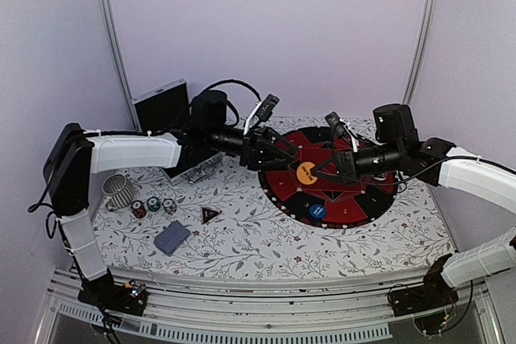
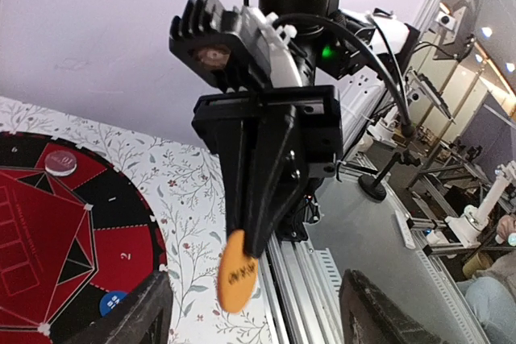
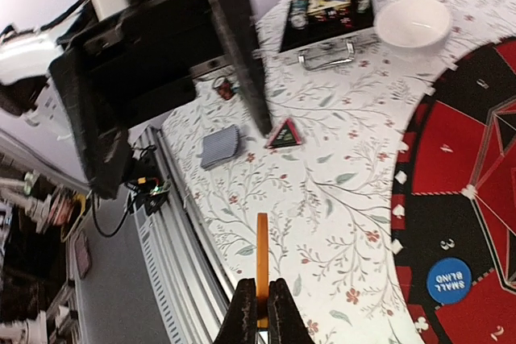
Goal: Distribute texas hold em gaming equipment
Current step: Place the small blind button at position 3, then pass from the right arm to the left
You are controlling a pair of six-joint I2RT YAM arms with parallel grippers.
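Note:
My right gripper (image 1: 321, 173) is shut on the orange marker disc (image 1: 306, 172) and holds it upright above the round red and black mat (image 1: 355, 209). In the right wrist view the disc (image 3: 262, 255) stands edge-on between the shut fingers (image 3: 246, 316). My left gripper (image 1: 284, 153) is open and empty, just left of the disc; its view shows the disc (image 2: 236, 273) hanging from the right gripper between its spread fingertips (image 2: 141, 316). The blue marker disc (image 1: 318, 210) lies on the mat. Three chips (image 1: 153, 205) and a deck of grey-blue cards (image 1: 172, 238) lie at the left.
A ribbed white bowl (image 1: 119, 191) stands by the chips. A black silver-edged case (image 1: 165, 106) stands open at the back left, with chips in it (image 3: 326, 2). A small triangle piece (image 1: 210, 214) lies near the deck. A clear disc (image 2: 60, 162) sits on the mat.

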